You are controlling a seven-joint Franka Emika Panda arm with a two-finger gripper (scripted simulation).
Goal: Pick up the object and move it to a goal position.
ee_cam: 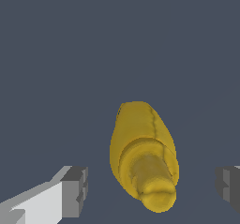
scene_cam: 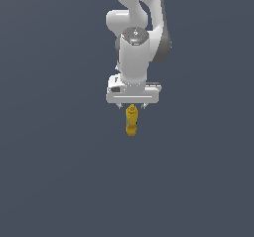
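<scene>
White arm (scene_cam: 136, 37) drops in from twelve o'clock, end effector (scene_cam: 131, 105) right over the yellow bottle (scene_cam: 131, 120), which stands upright on the dark bench (scene_cam: 54, 171), at six o'clock from the wrist. Wrist view: grey fingers (ee_cam: 75, 190) spread wide, one each side of the bottle (ee_cam: 143, 155), well apart from it, nothing pinched. The knobbed top points at the camera.
</scene>
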